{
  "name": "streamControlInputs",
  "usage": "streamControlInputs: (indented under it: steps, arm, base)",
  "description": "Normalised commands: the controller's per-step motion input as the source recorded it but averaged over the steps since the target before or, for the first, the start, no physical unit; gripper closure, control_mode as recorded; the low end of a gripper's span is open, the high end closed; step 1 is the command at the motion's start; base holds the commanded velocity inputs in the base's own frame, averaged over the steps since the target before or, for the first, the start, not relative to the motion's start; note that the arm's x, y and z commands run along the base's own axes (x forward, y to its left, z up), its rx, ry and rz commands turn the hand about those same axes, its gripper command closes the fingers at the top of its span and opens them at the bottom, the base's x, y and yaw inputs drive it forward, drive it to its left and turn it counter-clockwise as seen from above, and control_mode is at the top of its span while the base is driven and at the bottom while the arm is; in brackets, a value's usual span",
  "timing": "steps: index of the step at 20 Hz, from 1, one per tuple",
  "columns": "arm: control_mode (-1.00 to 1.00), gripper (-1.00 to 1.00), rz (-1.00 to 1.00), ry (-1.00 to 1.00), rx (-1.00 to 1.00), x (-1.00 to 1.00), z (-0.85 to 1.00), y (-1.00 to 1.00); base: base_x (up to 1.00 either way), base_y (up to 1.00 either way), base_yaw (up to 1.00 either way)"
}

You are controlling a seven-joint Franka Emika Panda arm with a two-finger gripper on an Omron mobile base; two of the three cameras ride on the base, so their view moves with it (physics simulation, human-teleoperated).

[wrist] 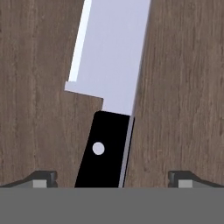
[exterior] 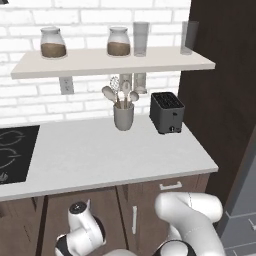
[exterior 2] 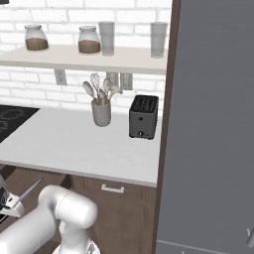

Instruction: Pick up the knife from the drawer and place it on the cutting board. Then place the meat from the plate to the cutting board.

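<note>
Dark wood-grain drawer floor point(wrist: 39, 65) carries the silver-bladed, black-handled kitchen knife point(wrist: 107, 87), lying flat between the wide-open, empty jaws. Its handle sits slightly skewed, so closing could twist or nudge it aside.

Counter point(exterior: 100, 155): you see a toaster point(exterior: 167, 112) beside a utensil holder point(exterior: 123, 116).
Shelf point(exterior: 110, 62): 2 jars, 2 glasses.
Cooktop point(exterior: 12, 152): counter's left end.
</note>
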Motion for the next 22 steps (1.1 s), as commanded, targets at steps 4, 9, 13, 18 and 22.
streamControlInputs:
  steps: [4,9,13,18,22]
  arm:
    - [-1.0,-1.0,0.0,0.0,0.0,0.0,-0.13,0.0]
    - [-1.0,1.0,0.0,0.0,0.0,0.0,-0.11,0.0]
    - [-1.0,1.0,0.0,0.0,0.0,0.0,0.0,0.0]
    - [-1.0,1.0,0.0,0.0,0.0,0.0,0.0,0.0]
    - [-1.0,1.0,0.0,-0.02,0.0,-0.03,0.24,0.0]
  base:
    - [0.0,0.0,0.0]
    - [0.0,0.0,0.0]
    - [0.0,0.0,0.0]
    - [0.0,0.0,0.0]
    - [0.0,0.0,0.0]
